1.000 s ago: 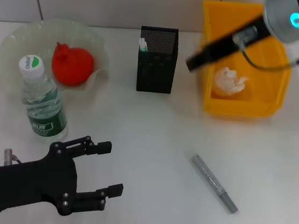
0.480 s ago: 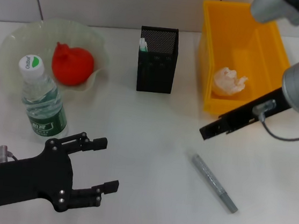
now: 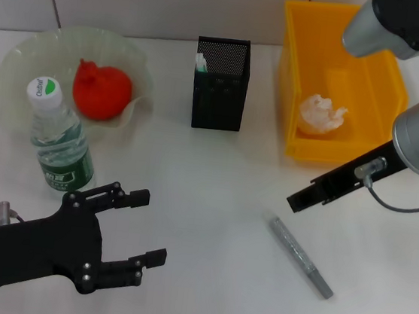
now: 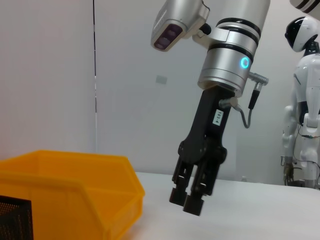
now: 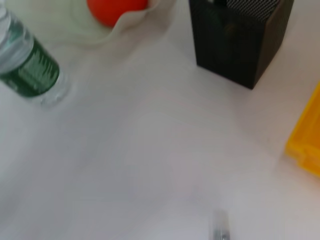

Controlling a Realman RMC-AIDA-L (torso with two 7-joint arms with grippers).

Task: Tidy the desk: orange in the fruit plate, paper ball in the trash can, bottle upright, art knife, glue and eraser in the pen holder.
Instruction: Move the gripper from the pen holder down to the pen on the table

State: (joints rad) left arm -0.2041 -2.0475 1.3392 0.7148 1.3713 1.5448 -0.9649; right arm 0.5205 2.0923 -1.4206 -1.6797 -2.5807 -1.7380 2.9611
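The art knife (image 3: 300,256) lies flat on the desk (image 3: 213,195), in front of the trash can (image 3: 385,109) and well apart from the pen holder (image 3: 219,84), its long axis slanted. The step in hand is judged to be picking it up. The right gripper (image 3: 297,201) is held above and just behind it, fingers apart as the left wrist view shows them, so they would need to be turned across the knife's narrow width, and lowered over its middle so that it does not swing when lifted; a grip near either end would likely let it tip. The left gripper (image 3: 141,229) is held low near the front edge, fingers spread and empty, near the bottle (image 3: 56,139). One knife, one bottle standing upright, one orange (image 3: 101,90) in one plate (image 3: 24,60), one paper ball (image 3: 322,113) in the one trash can, and one pen holder are counted. Something white shows at the holder's rim; glue and eraser cannot be told apart.
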